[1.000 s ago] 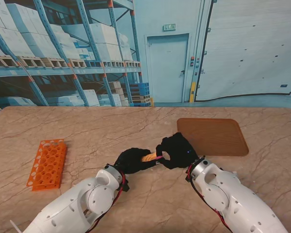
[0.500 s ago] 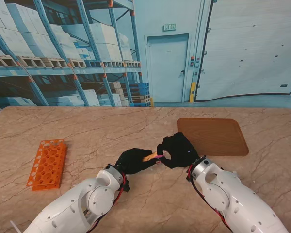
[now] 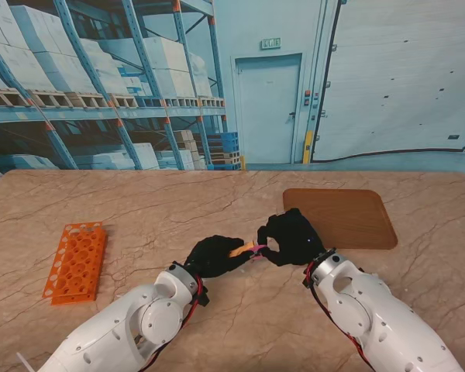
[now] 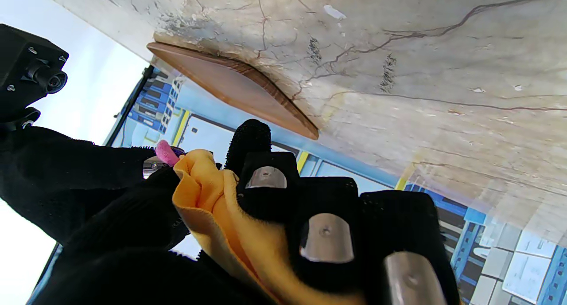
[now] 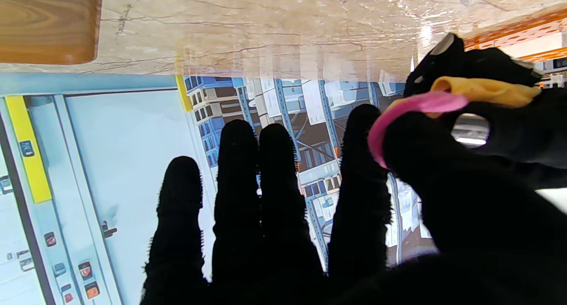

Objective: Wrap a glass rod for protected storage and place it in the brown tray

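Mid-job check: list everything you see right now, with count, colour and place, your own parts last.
Flat brown wooden tray: one, brown, on the table right of centre, bare.
Orange plastic test-tube rack: one, orange, on the table at the left.
Yellow-orange cloth bundle: one, held between both hands; glass rod not visible.
Pink band: one, pink, at the cloth's end by the right hand.
Marble table: one, beige.
Left hand: black glove, gripping the cloth.
Right hand: black glove, thumb at the band.
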